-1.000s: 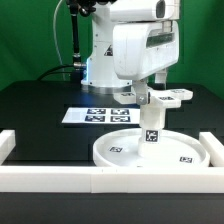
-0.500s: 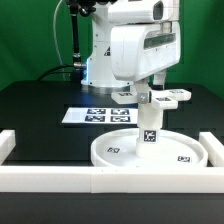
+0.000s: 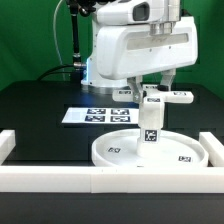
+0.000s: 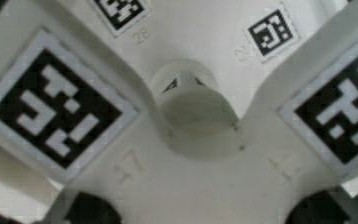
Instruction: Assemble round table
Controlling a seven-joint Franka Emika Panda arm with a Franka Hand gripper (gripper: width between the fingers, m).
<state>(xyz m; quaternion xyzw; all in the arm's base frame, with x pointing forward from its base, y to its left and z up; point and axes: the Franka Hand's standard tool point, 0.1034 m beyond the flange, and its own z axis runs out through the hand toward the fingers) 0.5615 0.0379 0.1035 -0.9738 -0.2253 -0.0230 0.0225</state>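
The leg [image 3: 150,122] stood upright on the disc [image 3: 118,151], the cross-shaped base [image 3: 160,96] atop it, the marker board [image 3: 95,115] behind.

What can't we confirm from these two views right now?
- Leg-to-disc joint: exterior view, the leg stands upright in the disc, but the seating is too small to judge.
- Base: wrist view, cut off by every edge; fingers are dark blurs at the frame edge.
- Tags: exterior view, too small to read.
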